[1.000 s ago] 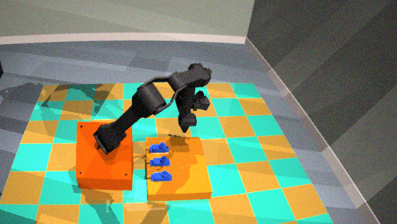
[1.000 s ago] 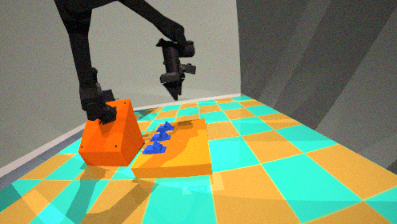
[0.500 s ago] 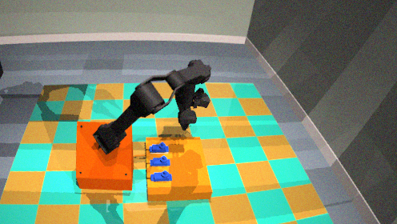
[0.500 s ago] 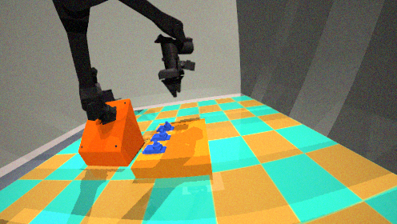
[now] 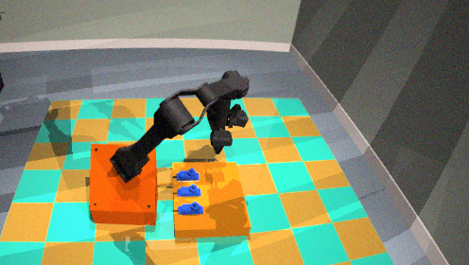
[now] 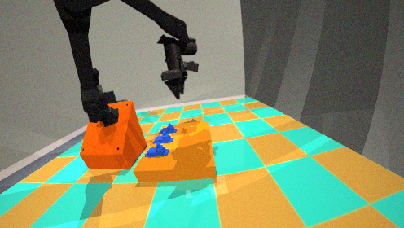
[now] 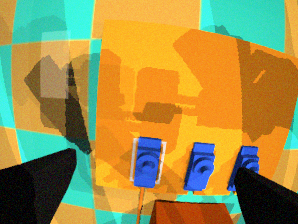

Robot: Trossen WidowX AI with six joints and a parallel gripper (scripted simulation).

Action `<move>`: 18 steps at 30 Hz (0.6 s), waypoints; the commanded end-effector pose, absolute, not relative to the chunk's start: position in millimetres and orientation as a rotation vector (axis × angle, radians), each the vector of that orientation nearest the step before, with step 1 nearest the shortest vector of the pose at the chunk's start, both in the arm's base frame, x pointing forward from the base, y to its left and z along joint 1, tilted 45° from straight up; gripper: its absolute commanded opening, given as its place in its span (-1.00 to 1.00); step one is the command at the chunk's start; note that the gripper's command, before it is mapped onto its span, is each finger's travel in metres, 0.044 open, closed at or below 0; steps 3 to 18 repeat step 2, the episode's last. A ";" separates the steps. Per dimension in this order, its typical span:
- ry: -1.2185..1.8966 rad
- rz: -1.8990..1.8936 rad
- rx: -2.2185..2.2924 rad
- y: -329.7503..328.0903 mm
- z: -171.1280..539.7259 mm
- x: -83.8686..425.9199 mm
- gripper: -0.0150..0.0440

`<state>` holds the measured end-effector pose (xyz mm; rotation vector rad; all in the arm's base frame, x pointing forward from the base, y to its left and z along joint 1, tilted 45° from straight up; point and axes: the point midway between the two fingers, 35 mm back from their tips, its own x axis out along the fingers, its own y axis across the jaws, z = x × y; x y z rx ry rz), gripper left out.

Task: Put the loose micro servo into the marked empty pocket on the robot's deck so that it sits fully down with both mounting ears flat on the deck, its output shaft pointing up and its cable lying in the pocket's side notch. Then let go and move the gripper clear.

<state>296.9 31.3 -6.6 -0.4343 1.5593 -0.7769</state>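
Note:
The blue micro servo [image 5: 187, 175] [image 6: 168, 129] [image 7: 148, 162] at the far end of the row lies within the white pocket outline on the orange deck [image 5: 213, 232] [image 6: 175, 175] [image 7: 115, 35]. Its round output shaft faces up. Its body looks about in line with the outline. Its thin orange cable [image 7: 140, 205] runs out over the deck's edge towards the orange-red box. Whether both ears touch the deck and how the cable lies in the notch are too small to tell. My gripper [image 5: 224, 138] [image 6: 179, 93] [image 7: 159, 169] is open and empty, high above the deck, apart from the servo.
Two more blue servos [image 5: 189, 191] [image 5: 190, 208] [image 7: 200, 166] [image 7: 246, 165] sit beside it in the same row. The orange-red box [image 5: 120, 194] [image 6: 107, 151] [image 7: 190, 214] under the arm's base stands next to the deck's servo side. Arm shadows cross the deck.

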 end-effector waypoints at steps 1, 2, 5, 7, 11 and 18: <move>1.560 -0.780 -0.427 31.8 -6.4 296.5 1.00; 1.560 -0.780 -0.427 31.8 -6.4 296.5 1.00; 1.560 -0.780 -0.427 31.8 -6.4 296.5 1.00; 1.560 -0.780 -0.427 31.8 -6.4 296.5 1.00; 1.560 -0.780 -0.427 31.8 -6.4 296.5 1.00; 1.560 -0.780 -0.427 31.8 -6.4 296.5 1.00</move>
